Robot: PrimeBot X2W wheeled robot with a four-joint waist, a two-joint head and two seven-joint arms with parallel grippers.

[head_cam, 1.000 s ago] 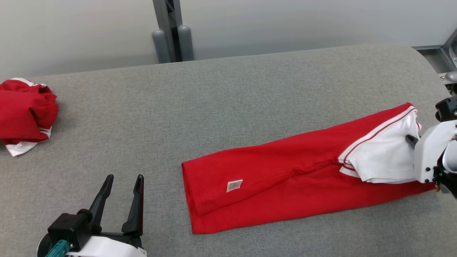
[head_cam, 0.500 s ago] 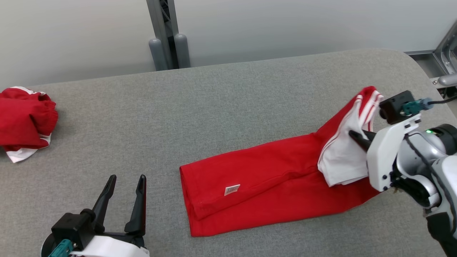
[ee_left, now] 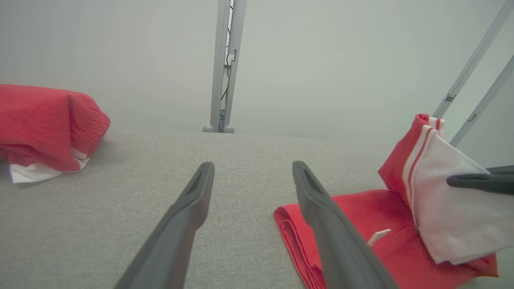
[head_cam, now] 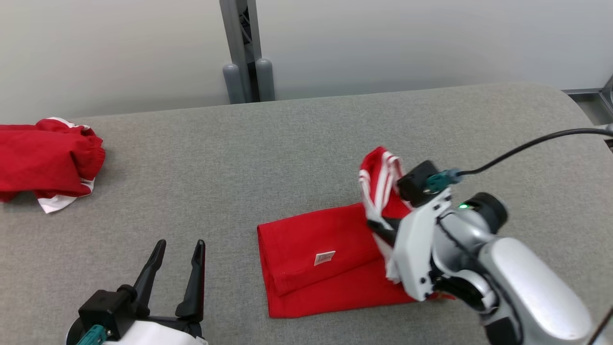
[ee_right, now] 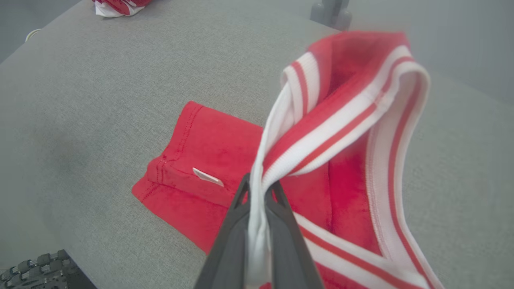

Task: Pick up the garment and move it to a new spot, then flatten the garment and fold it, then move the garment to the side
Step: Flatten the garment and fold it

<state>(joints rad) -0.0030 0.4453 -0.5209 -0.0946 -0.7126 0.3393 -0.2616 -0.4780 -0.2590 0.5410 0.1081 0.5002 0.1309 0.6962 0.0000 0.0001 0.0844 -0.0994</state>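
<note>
The garment (head_cam: 311, 239) is red with a white, red-striped end and lies folded on the grey table (head_cam: 306, 143), a small white label on top. My right gripper (head_cam: 380, 229) is shut on the white striped end and holds it raised above the garment's right part. In the right wrist view the fingers (ee_right: 257, 192) pinch the white edge, with the striped band (ee_right: 345, 116) looping above them and the flat red part (ee_right: 209, 144) below. My left gripper (head_cam: 180, 245) stands open and empty at the table's front left, apart from the garment (ee_left: 385, 208).
Another red and white garment (head_cam: 48, 160) lies bunched at the table's far left, also in the left wrist view (ee_left: 44, 124). A grey post (head_cam: 244, 52) rises behind the table's back edge. A black cable (head_cam: 536, 143) trails from my right wrist.
My right gripper has lifted the striped end and carried it leftward over the rest of the garment, shortening its spread on the table. The camera has shifted. The left gripper stays put.
</note>
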